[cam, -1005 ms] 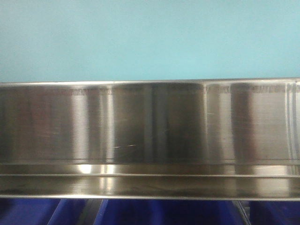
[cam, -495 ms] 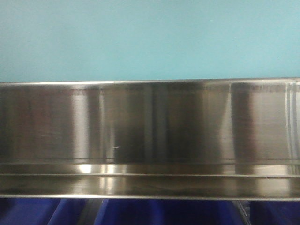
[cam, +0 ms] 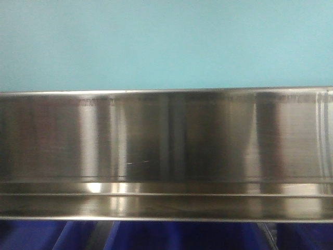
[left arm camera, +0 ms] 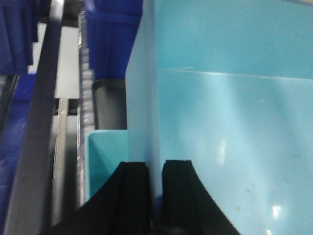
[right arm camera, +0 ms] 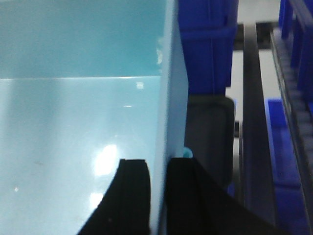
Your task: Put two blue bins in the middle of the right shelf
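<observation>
Both grippers were clamped on the pale blue bin [left arm camera: 230, 147]: the left gripper [left arm camera: 155, 169] pinched its left wall and the right gripper [right arm camera: 156, 169] its right wall. From the front the bin rose directly above the shelf's steel front rail [cam: 166, 151], with dark blue bins [cam: 182, 237] under it.

site: storeroom / parts-storage racking, not domestic | evidence: metal rack level with broad brushed-steel front rail [cam: 166, 151] | rows of dark royal-blue plastic bins [right arm camera: 208, 44] on the racking | large pale cyan plastic bin [left arm camera: 234, 122] | dark metal rack rail [right arm camera: 254, 122]
</observation>
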`<state>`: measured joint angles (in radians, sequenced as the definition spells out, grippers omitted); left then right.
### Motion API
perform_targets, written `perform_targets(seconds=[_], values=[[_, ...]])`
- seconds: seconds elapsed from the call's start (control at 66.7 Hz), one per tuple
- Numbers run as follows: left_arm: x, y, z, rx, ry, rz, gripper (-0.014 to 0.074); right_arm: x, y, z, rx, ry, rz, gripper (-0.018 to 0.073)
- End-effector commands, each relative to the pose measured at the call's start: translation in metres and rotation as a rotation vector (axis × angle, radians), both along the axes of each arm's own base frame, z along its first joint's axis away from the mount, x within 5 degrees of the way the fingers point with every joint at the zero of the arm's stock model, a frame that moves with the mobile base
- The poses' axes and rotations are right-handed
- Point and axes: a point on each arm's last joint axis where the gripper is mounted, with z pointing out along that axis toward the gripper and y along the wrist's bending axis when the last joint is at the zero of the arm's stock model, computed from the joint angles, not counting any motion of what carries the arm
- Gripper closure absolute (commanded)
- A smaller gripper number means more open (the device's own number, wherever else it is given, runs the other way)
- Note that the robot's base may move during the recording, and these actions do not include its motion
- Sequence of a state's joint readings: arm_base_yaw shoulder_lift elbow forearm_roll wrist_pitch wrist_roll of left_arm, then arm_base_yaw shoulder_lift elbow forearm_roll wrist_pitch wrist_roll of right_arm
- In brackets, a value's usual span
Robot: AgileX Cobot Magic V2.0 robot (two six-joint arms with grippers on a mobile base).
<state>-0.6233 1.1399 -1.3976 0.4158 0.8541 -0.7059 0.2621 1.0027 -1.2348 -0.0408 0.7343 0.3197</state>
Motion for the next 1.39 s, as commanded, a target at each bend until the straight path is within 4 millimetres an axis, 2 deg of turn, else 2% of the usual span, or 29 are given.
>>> perform_targets(seconds=[0.0,0.12,0.24,0.39,0.675,0.915,1.185,1.29,1.38], values=[[0.007,0.002,0.011,0.1,-0.007,0.076,0.0707,0.006,0.003,0.008,-0.031,0.021,-0.016,0.0699],[0.013,-0.026,0.013,0.198,-0.007,0.048,0.0707,0.017,0.017,0.009,-0.075,0.05,-0.052,0.0699],[0.007,-0.037,0.012,0.193,0.005,0.077,0.0707,0.019,0.028,0.003,-0.151,0.075,-0.126,0.07],[0.004,-0.038,0.009,0.189,0.021,0.099,0.0707,0.015,0.05,0.006,-0.139,0.019,-0.044,0.07],[-0.002,-0.033,0.007,0.164,-0.028,0.055,0.0707,0.016,0.051,0.003,-0.133,0.028,-0.056,0.07],[0.01,-0.04,-0.023,0.148,-0.052,0.01,0.0707,0.021,0.054,-0.03,-0.134,0.056,-0.064,0.07],[0.018,-0.037,-0.049,0.122,-0.001,0.01,0.0707,0.022,0.056,-0.061,-0.176,0.109,-0.039,0.07],[0.015,-0.039,-0.061,0.11,0.021,-0.012,0.0707,0.021,0.056,-0.066,-0.184,0.12,-0.038,0.07],[0.016,-0.04,-0.06,0.1,0.007,-0.025,0.0707,0.022,0.057,-0.065,-0.18,0.113,-0.034,0.07]])
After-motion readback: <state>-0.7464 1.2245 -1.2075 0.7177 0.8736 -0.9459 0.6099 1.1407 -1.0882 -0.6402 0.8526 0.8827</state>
